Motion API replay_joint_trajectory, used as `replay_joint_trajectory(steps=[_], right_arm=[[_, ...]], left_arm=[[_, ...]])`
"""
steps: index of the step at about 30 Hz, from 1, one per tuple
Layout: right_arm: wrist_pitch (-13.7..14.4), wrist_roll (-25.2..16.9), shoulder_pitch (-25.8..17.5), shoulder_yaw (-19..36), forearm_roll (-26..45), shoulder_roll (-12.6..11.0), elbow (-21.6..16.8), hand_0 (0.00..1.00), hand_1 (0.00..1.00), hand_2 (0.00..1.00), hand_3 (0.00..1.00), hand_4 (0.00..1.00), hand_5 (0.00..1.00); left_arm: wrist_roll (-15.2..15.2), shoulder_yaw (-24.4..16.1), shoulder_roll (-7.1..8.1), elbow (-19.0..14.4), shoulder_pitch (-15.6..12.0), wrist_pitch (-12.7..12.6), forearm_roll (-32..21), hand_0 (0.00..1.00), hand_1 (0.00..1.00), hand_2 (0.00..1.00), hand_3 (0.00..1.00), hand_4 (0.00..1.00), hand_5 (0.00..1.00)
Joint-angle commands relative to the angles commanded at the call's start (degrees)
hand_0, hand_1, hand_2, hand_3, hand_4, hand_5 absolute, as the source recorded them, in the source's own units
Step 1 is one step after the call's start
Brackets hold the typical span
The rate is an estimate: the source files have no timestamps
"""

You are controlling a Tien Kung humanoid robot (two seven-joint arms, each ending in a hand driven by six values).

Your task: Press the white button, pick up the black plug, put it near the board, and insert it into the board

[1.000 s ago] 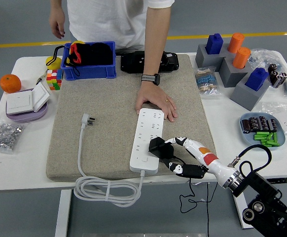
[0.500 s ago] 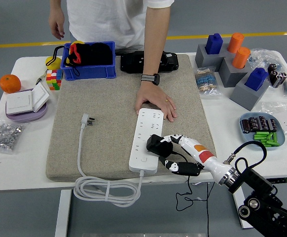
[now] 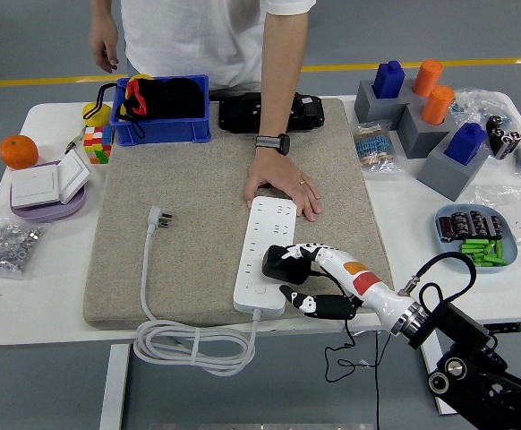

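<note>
A white power strip (image 3: pixel 265 253) lies lengthwise on the beige mat (image 3: pixel 198 206), its white button (image 3: pixel 260 288) near the front end. My right hand (image 3: pixel 298 269) comes in from the lower right and is partly open, its upper fingers on the black plug (image 3: pixel 279 262), which sits over the strip's right side near the front. The plug's thin black cable (image 3: pixel 345 354) hangs off the table edge. A person's hand (image 3: pixel 283 184) rests flat on the strip's far end. My left arm is out of view.
The strip's white cord (image 3: pixel 193 345) coils at the front edge, its own plug (image 3: pixel 159 217) on the mat. Blue bin (image 3: pixel 164 109) and black device (image 3: pixel 260 112) at the back. Grey blocks (image 3: pixel 422 125) and a tray of parts (image 3: pixel 475 235) at right. Orange (image 3: pixel 18 150), wall switch (image 3: pixel 46 184) at left.
My right hand has carried the black plug left and slightly farther over the strip. The person's hand has stayed on the strip's far end.
</note>
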State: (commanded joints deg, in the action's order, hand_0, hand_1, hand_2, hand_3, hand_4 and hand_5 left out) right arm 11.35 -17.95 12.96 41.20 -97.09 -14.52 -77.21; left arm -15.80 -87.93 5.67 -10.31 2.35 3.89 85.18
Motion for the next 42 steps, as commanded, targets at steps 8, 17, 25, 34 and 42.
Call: replay_joint_trajectory(steps=[8,17,25,34,42], right_arm=[[-0.12,0.19,1.25,-1.49,0.14,0.40,0.54,0.915,0.811,0.754,0.663,0.646,0.478],[-0.32,1.03,2.40,-2.94,0.00,0.79,1.56,0.914,0.809,0.751,0.661,0.645,0.475],[-0.11,0.76,2.34,-2.12,-0.52,0.55,0.37,0.913,0.807,0.751,0.661,0.646,0.473],[0.18,0.40,2.28,2.97,-1.73,-0.38,-4.67,0.909,0.800,0.746,0.661,0.651,0.466],[0.45,0.98,1.79,8.90,-3.45,-0.72,-6.71,0.909,0.799,0.741,0.662,0.655,0.463]], left_arm=[[-0.02,0.00,0.07,0.00,0.09,-0.01,0.01,0.706,0.697,0.669,0.713,0.718,0.305],[0.01,0.12,0.02,0.00,0.07,-0.01,-0.15,0.708,0.697,0.669,0.713,0.718,0.305],[0.02,0.07,0.03,0.00,0.05,-0.02,-0.13,0.709,0.696,0.670,0.713,0.718,0.304],[0.00,0.04,0.15,0.00,0.13,-0.03,-0.05,0.709,0.696,0.670,0.713,0.718,0.304],[0.01,0.38,0.20,0.00,0.15,-0.02,-0.36,0.707,0.696,0.670,0.713,0.718,0.305]])
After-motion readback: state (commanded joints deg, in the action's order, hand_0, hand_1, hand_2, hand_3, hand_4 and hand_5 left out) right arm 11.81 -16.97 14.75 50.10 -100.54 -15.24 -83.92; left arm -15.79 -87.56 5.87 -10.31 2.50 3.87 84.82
